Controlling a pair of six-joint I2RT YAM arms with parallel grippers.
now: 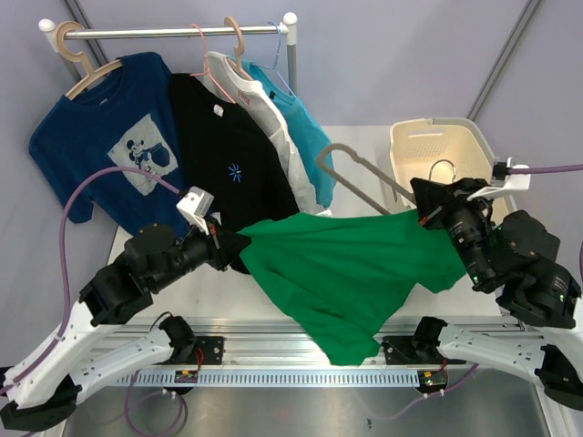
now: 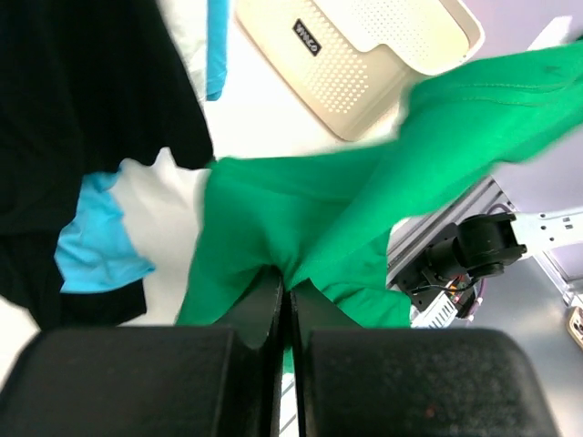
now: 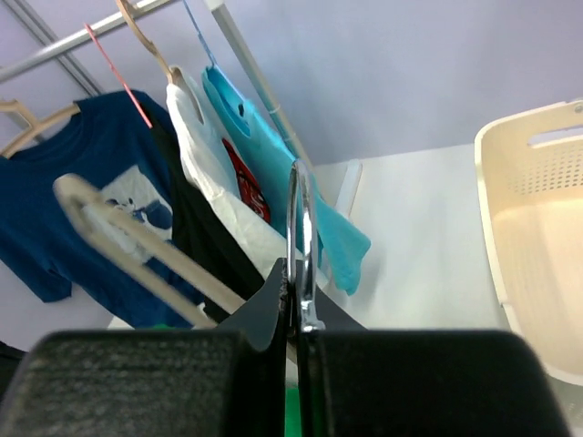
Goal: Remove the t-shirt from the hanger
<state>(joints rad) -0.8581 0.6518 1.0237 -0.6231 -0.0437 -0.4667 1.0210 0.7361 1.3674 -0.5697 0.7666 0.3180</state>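
The t-shirt [image 1: 351, 269], plain bright green, hangs stretched above the table [image 1: 214, 296]. The hanger [image 1: 357, 170], thin grey-brown, tilts bare above it, lower end meeting fabric.

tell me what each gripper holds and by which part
The left gripper pinches the green t-shirt at a fold of cloth; the right gripper clamps the hanger by its metal hook.

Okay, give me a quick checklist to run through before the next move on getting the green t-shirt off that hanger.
1. Left hand shut on the t-shirt: ok.
2. Right hand shut on the hook of the hanger: ok.
3. Hanger fully out of the t-shirt: cannot tell; the far shoulder is bare, the near end is hidden by cloth.
4. T-shirt apart from the hanging black shirt: cannot tell.
5. Cloth off the front rail: not ok; the hem drapes over it.
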